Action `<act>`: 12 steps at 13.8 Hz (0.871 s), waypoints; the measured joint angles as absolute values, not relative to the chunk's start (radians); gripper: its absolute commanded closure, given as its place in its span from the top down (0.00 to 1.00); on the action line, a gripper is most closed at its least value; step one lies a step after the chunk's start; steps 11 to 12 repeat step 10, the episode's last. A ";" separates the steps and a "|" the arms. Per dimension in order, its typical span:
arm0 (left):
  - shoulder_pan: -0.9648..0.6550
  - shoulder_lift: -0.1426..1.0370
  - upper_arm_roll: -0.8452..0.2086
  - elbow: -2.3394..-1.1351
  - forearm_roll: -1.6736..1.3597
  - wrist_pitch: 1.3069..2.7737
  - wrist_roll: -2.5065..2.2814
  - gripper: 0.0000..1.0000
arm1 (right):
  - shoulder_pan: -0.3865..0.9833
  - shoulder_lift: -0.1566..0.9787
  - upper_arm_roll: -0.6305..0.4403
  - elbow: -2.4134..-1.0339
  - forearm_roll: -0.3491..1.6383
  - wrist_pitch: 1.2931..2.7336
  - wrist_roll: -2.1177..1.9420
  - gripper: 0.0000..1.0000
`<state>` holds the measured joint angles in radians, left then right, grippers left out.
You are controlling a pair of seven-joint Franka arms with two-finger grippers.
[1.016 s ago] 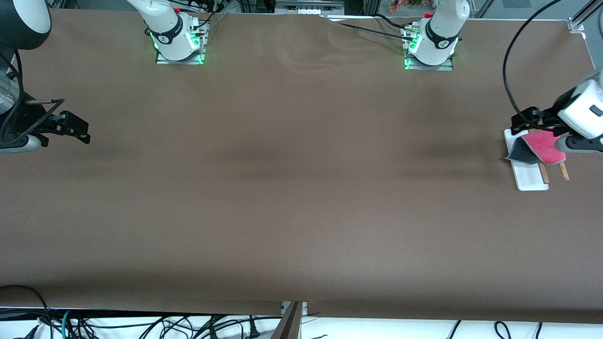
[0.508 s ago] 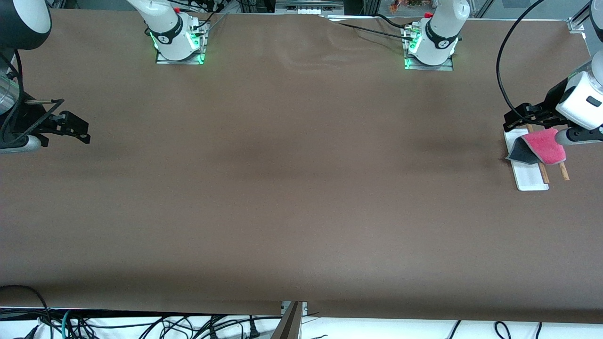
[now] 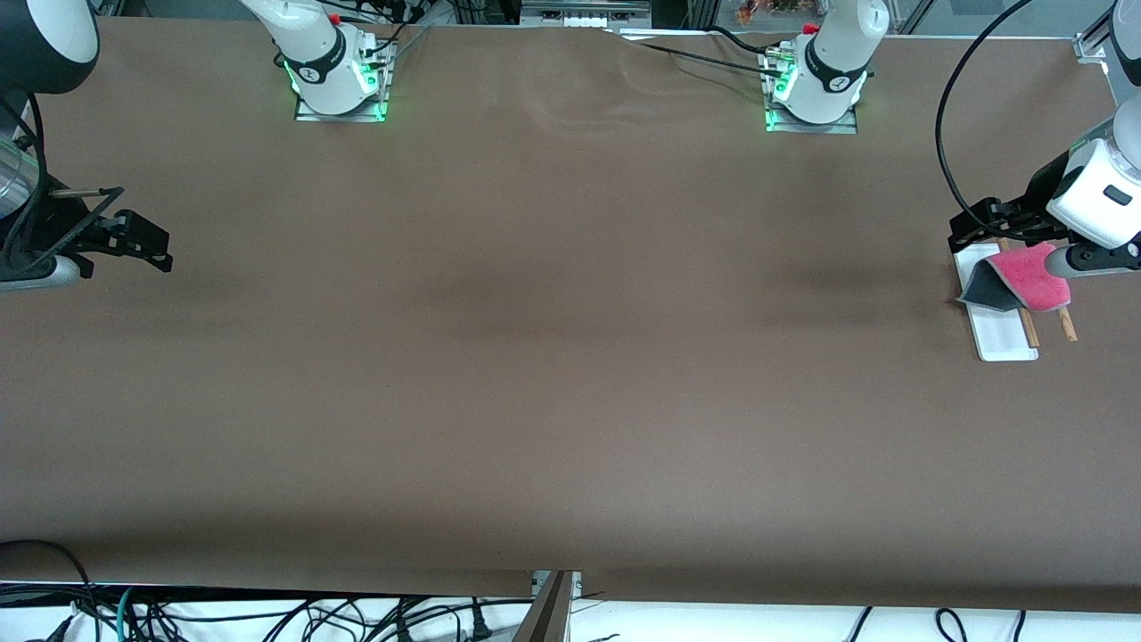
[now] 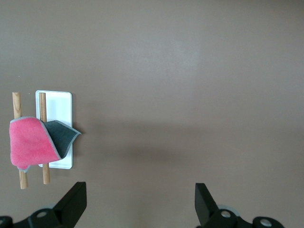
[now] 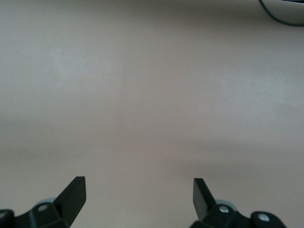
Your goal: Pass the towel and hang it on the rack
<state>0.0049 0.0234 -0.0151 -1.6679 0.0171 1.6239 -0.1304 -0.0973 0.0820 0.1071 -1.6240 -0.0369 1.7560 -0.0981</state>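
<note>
Looking down from the high front camera, a long brown desk (image 3: 570, 357) fills the picture, with both arm bases along its top edge. The left tool (image 3: 976, 226) hangs in the air at the left arm's end of the desk, over the end of the rack (image 3: 1005, 332) that lies farther from the camera. Its two black fingers stand wide apart and grip nothing. Just beneath and beside that tool, the towel (image 3: 1034, 278) is draped over the rack's two thin wooden rods, pink-red side up, with one corner folded over to show its dark grey reverse above the white base. The towel is apart from the tool. The right tool (image 3: 147, 250) waits above the desk at the right arm's end, well apart from the towel and rack; its fingers are spread and hold nothing.

In the left wrist view, the left tool's two black fingertips (image 4: 76, 202) show at the edge of the picture, wide open with only bare desk between them. The rack (image 4: 59, 102) lies off to one side of the tool rather than between its fingers. The towel (image 4: 31, 142) hangs across both rods, and its grey flap lies over the white base.

In the right wrist view, the right tool's two fingertips (image 5: 76, 190) stand wide open over plain desk surface, with nothing between them.
</note>
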 measured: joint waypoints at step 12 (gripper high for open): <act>0.043 0.020 -0.003 -1.670 -0.052 1.597 -0.056 1.00 | -0.096 0.082 0.108 -1.624 -0.037 1.756 -0.098 1.00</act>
